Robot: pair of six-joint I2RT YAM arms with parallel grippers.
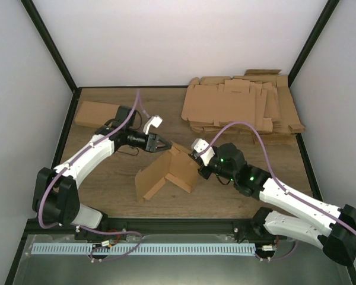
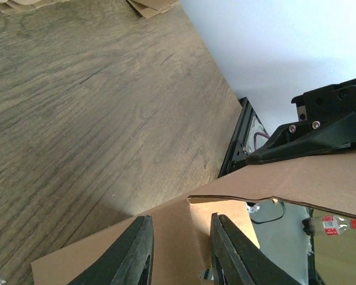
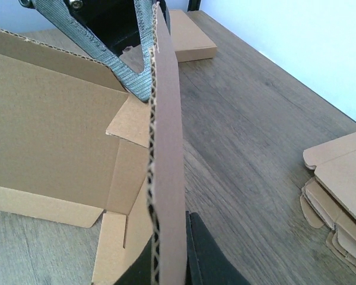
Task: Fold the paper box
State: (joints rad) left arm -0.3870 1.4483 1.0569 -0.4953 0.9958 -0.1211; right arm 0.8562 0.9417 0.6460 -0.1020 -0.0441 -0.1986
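The paper box (image 1: 166,173) stands half-raised on the wooden table (image 1: 107,196), on the near side of the pile of flat cardboard sheets (image 1: 243,107) and a little left of it, well apart from the pile. Two of its panels are upright and meet in a corner, and smaller flaps hang loose at the ends. I'd judge that the walls are being stood up and that the end flaps are not yet tucked.

The right gripper (image 1: 196,157) sits between the pile and the box and is clamped on the top of one upright wall. Its own camera shows that panel (image 3: 166,178) edge-on, pinched between the dark fingers. The forearm reaches in low from the near right, its wrist angled away from the pile.

The left gripper (image 1: 161,144) meets the same corner on the side away from the pile. Its fingers (image 2: 133,252) stand a little apart over a cardboard face. I can't quite make out whether they touch it, because the tips sit so close to the flap. That arm stretches out long from its base with the wrist nearly level.

The next move probably calls for the left pincer to catch the loose flap and swing it along its crease, with the right pincer letting go of the wall while the left one holds the corner so it doesn't spring flat.

A flat brown carton (image 1: 95,113) lies far to the left of the pile.
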